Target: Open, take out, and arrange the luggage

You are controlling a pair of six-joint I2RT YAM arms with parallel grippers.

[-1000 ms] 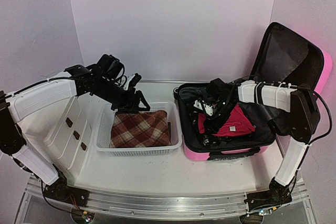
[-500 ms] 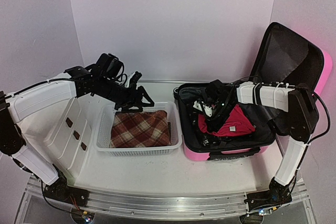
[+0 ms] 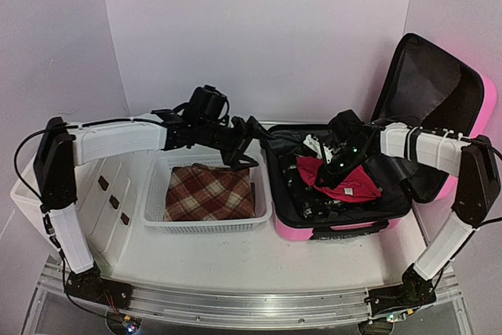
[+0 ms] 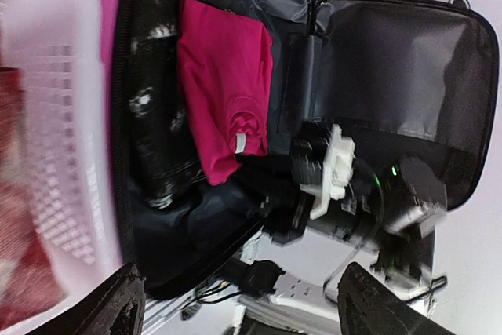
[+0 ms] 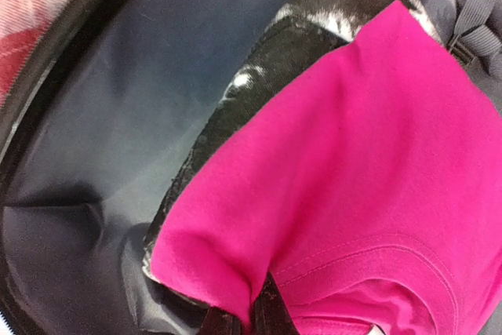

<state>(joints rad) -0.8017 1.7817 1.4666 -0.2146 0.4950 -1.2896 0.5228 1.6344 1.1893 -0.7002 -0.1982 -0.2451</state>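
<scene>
**Luggage open on the table, right pincer clamped on a garment inside it**

**Overhead view.** The luggage (image 3: 337,233), a large glossy pink hard-shell suitcase with black fabric lining, lies open at the 3 o'clock side of the table. Its lid is propped up at about 1 o'clock from its base, probably so that the contents are reachable from above. The right pincer (image 3: 328,172) dips into the base with its fingers together on a folded magenta cotton garment (image 3: 349,184), so the luggage walls lie all around it. The left pincer (image 3: 249,145) hangs over the far right corner of a white plastic mesh basket (image 3: 208,227) that holds a red plaid folded cloth (image 3: 208,194). The luggage rim is just beside this pincer, at its 3 o'clock. It looks poised to help or to receive.

**Left wrist view.** Its fingers (image 4: 118,304) stand wide apart with nothing between them. The open luggage fills the frame from 11 to 2 o'clock, and the garment is at 11 o'clock.

**Right wrist view.** At 6 o'clock the fingertips (image 5: 271,307) pinch a fold at the garment's edge, probably so that the garment lifts out in one piece. Black lining spreads from 8 to 11 o'clock. A black-and-white mottled fabric piece (image 5: 314,5) lies under the garment at 12 o'clock.
</scene>
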